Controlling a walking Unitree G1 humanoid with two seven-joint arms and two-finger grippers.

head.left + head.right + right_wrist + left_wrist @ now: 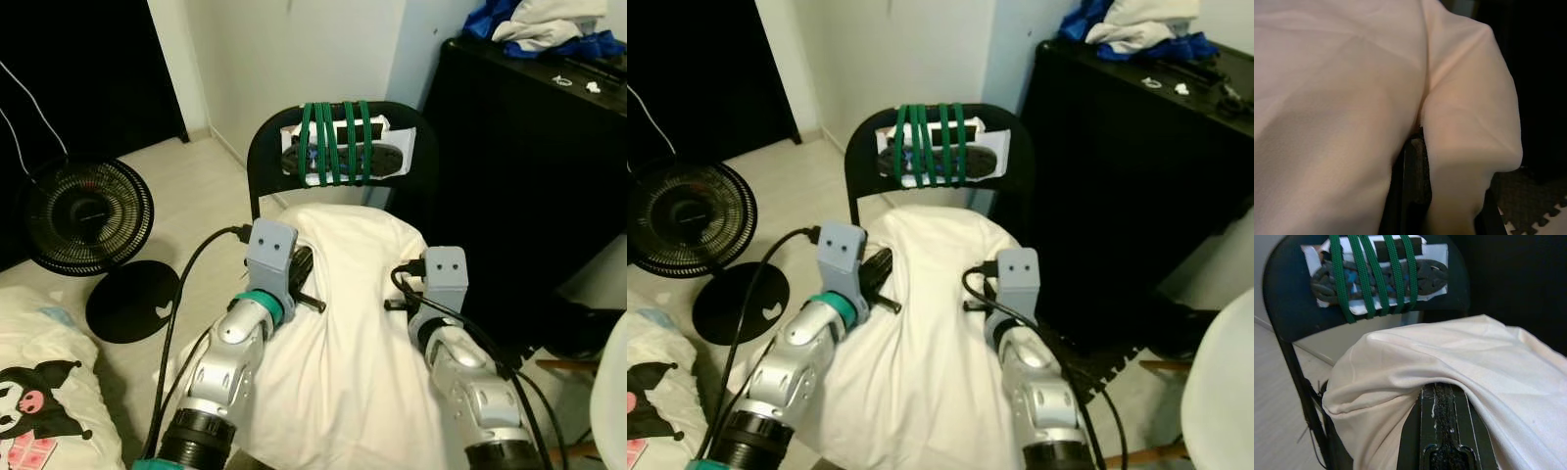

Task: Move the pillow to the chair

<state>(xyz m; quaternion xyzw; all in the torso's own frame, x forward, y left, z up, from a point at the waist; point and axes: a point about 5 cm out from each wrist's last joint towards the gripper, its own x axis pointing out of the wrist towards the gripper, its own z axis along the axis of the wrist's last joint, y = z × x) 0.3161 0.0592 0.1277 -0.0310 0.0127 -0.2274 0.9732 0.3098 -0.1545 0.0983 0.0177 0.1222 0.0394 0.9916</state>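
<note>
The left gripper [299, 279] pinches the left edge of the white pillow [343, 333], its black fingers [1442, 431] sunk into a fold of the cloth; the right gripper [416, 294] holds the right edge the same way, fabric bunched over its finger [1413, 181]. Carried between the two arms, the pillow has its far end at the black chair [269, 137], reaching over the front edge of the seat toward the backrest, while its near end hangs in front of the robot. To finish well, both arms should probably push forward together until the far end meets the backrest, lower the bulk onto the seat, then let go evenly so nothing slides off the front edge. The backrest carries a white box bound with green cord [335, 142]. Around it: a pale floor, a black fan [88, 215] to the left, a dark cabinet [529, 166] to the right.
</note>
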